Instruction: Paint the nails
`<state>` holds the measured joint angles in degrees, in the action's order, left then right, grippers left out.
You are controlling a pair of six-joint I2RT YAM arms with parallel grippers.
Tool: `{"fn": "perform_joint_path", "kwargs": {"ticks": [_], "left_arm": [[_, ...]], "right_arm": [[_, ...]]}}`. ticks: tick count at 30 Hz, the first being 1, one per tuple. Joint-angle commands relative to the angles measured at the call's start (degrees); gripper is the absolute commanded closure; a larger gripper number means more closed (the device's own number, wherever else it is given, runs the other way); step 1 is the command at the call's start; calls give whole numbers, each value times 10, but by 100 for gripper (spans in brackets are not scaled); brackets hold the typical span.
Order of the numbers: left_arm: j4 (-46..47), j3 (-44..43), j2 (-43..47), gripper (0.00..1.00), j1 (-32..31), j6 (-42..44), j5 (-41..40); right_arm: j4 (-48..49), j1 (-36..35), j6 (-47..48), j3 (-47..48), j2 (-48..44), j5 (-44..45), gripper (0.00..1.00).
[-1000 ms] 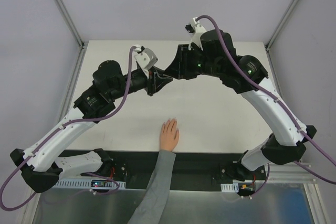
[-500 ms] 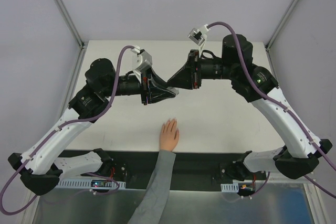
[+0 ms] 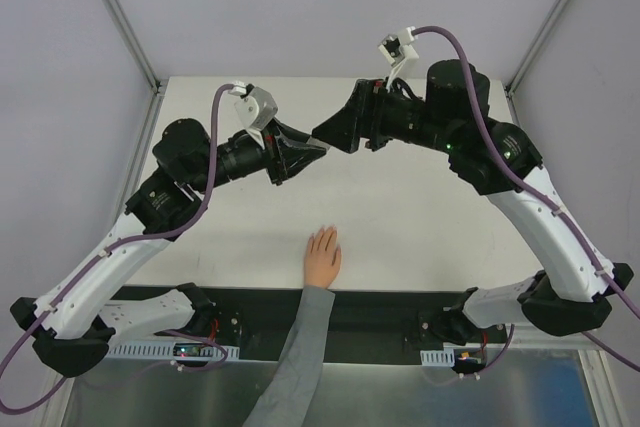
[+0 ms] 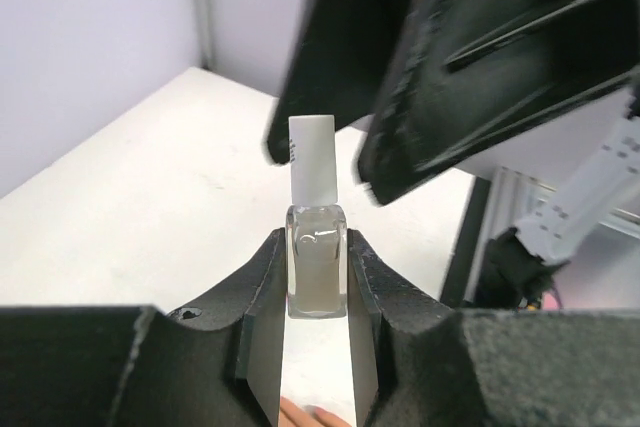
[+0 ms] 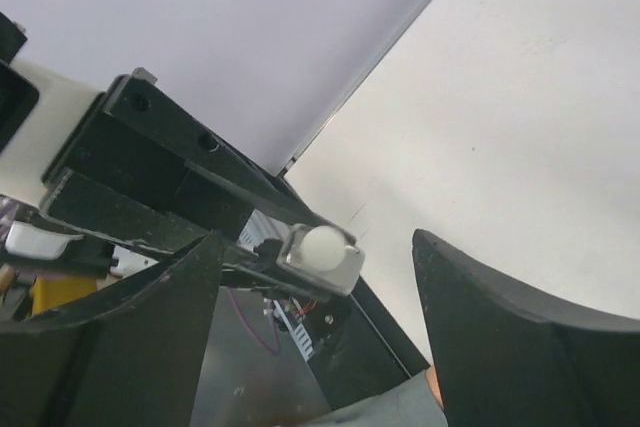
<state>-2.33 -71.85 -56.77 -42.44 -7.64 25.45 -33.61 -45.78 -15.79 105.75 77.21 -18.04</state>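
A pale hand (image 3: 322,257) in a grey sleeve (image 3: 300,347) lies flat near the table's front edge. Its nails are too small to make out from above. My left gripper (image 3: 305,152) is raised over the middle of the table, shut on a small clear bottle (image 4: 317,262) with a white cap (image 4: 312,157). The right gripper (image 3: 328,134) faces it tip to tip with its jaws wide open. In the right wrist view the cap (image 5: 323,246) shows end on between the spread fingers (image 5: 150,337), which do not touch it. Fingertips of the hand (image 4: 308,415) peek below the bottle.
The white table (image 3: 420,217) is framed by metal posts (image 3: 120,17) at its back corners and grey walls. A black strip (image 3: 380,312) with the arm bases runs along the near edge.
The right gripper was narrowed at the bottle's cap and has sprung wide open. Both grippers have shifted up and towards the back left, and the left arm has tilted the bottle.
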Motion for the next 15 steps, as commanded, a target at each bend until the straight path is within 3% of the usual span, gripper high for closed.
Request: {"fn": "perform_joint_path", "kwargs": {"ticks": [1,7,15], "left_arm": [[26,4,-1,100,-3,32,-112],[26,-2,-13,100,-3,32,-110],[26,2,-7,100,-3,37,-110]], "right_arm": [[-80,-32,-28,83,28,161,27],[-103,-55,-18,117,54,208,46],[-108,-57,-20,119,66,209,52]]}}
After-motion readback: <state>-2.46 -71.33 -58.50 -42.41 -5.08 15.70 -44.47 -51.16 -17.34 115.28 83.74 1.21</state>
